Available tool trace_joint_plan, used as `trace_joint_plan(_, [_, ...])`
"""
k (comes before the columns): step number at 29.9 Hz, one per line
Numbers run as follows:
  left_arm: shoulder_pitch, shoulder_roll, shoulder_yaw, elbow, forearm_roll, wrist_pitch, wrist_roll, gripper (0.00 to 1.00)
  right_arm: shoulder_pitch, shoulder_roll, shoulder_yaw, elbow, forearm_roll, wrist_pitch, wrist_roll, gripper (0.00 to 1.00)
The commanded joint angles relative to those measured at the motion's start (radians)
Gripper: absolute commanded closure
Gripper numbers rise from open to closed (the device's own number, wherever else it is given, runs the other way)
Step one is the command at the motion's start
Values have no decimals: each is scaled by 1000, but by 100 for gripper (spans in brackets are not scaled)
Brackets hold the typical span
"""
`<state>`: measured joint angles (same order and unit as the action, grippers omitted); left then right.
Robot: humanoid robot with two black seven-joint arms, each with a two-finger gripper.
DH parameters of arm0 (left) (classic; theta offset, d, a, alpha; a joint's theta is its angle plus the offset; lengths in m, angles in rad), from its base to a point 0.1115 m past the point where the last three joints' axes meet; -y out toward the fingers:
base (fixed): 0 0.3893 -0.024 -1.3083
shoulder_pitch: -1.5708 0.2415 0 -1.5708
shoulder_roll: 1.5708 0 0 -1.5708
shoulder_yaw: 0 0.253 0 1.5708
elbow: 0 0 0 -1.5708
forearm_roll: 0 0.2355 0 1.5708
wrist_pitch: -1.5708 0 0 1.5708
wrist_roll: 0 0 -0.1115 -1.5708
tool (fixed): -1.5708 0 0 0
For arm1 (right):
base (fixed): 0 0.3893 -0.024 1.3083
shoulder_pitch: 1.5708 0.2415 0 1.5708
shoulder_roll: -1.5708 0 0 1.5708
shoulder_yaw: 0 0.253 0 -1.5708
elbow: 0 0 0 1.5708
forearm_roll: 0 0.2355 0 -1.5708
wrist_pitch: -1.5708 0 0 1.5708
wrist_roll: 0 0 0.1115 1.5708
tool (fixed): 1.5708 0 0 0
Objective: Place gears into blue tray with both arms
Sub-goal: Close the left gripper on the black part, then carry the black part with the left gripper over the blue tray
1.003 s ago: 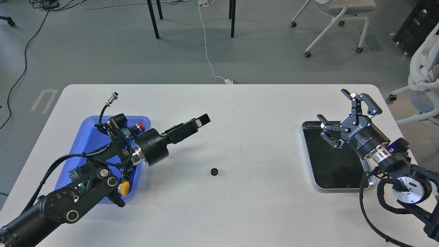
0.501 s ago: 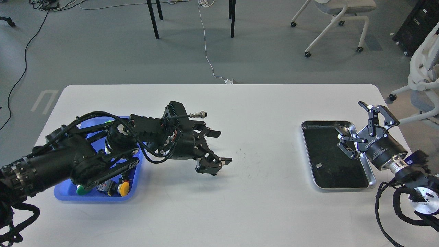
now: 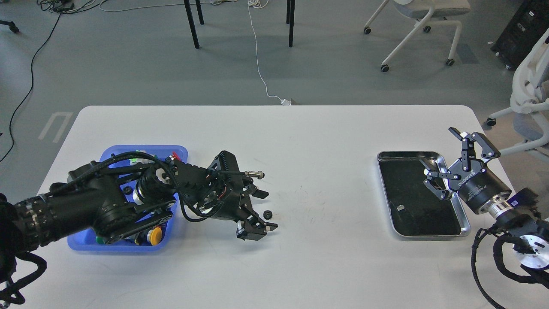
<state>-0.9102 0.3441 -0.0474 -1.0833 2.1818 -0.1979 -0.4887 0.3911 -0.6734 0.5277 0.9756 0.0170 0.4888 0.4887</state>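
The gear (image 3: 268, 213) is flanked by the spread fingers of the left gripper (image 3: 262, 210). Bare table (image 3: 326, 206) is seen between it and the silver tray (image 3: 464, 223).

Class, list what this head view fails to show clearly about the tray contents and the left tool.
- Blue tray contents: mostly hidden by the left arm.
- Gear and left tool: contact unclear; dark tool, tiny gear.
- Small pale piece in the silver tray: too small to identify.

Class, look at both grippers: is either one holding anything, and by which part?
Nothing is held. The gear lies between the open left gripper fingers, ungripped; the right gripper is open, empty.
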Motion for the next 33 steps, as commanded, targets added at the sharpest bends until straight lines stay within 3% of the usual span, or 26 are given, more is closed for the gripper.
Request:
trace_joint_plan(1, [1,-2,23,11,0,0,0,26,0,0,0,0,0,0,0,2])
trace_joint_plan(9, [5,-19,30,43,0,0,0,48,0,0,-2,0,-8,0,0,2])
trace_joint_plan(12, [5,-22,30,48,0,0,0,69,0,0,-2,-1,-8,0,0,2])
trace_joint_plan(16, [7,-27,30,52,0,0,0,80,0,0,-2,-2,-8,0,0,2])
trace_joint_plan(23, [5,-39,27,54,0,2,0,89,0,2,-5,-2,-9,0,0,2])
trace_joint_plan(28, [-16,-22,4,37,0,2,0,88,0,3,-5,-2,-11,0,0,2])
trace_joint_plan(33, [-101,140,-29,-52,0,-8,0,87,0,8,-5,-2,-11,0,0,1])
